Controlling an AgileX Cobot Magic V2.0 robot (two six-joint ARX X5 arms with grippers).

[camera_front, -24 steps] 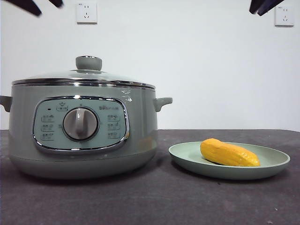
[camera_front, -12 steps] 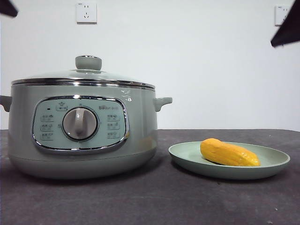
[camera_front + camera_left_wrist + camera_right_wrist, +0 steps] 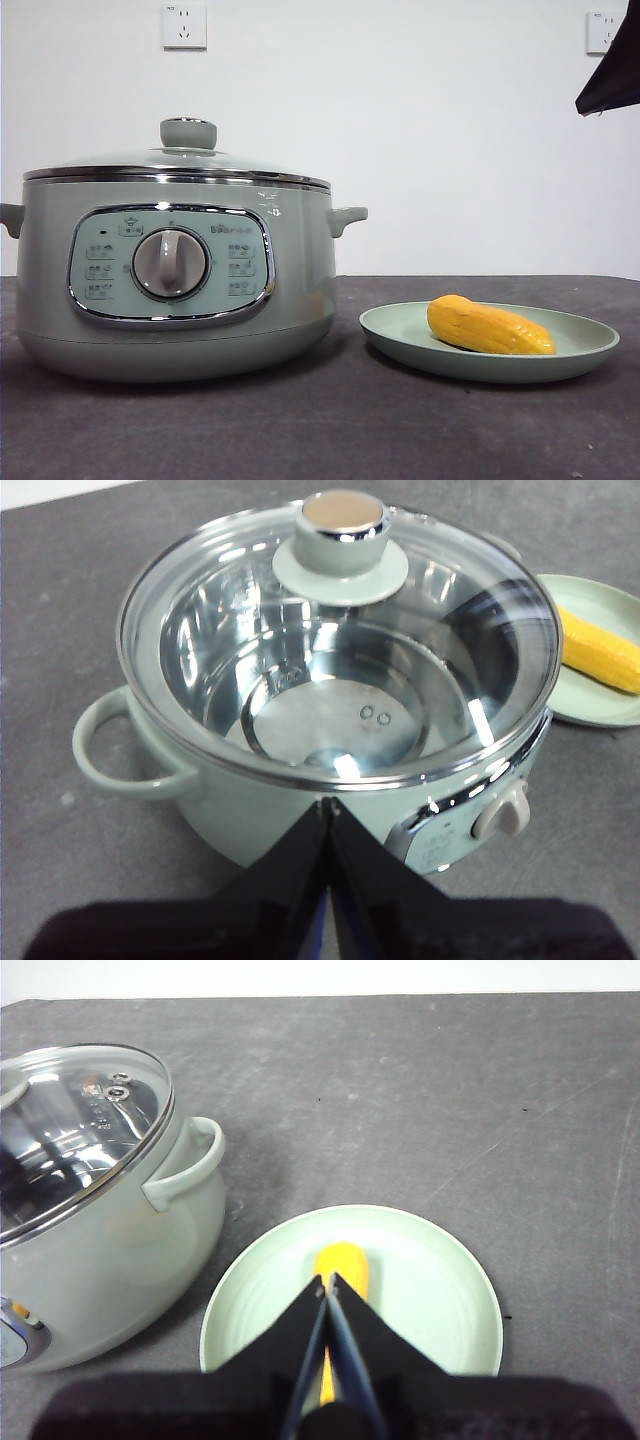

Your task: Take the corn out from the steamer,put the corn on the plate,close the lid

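Observation:
The steamer (image 3: 175, 275) stands at the left of the table with the lid (image 3: 188, 155) closed on it. Through the glass, the left wrist view shows the pot (image 3: 330, 710) empty, with the lid knob (image 3: 342, 525) on top. The corn (image 3: 488, 327) lies on the plate (image 3: 400, 330) to the right of the steamer. My left gripper (image 3: 328, 802) is shut and empty, held off to the front left of the steamer. My right gripper (image 3: 326, 1282) is shut and empty, high above the plate (image 3: 440, 1290) and the corn (image 3: 342, 1260). A black arm tip (image 3: 612, 80) shows at the front view's right edge.
The dark grey table (image 3: 330, 430) runs around both things. The steamer's side handle (image 3: 185, 1165) points toward the plate, with a small gap between them. Two wall sockets (image 3: 184, 25) are on the white wall behind.
The black tip at the top left has gone out of the front view. The tip at the top right has shifted to the right edge. The steamer, lid, plate and corn have not moved.

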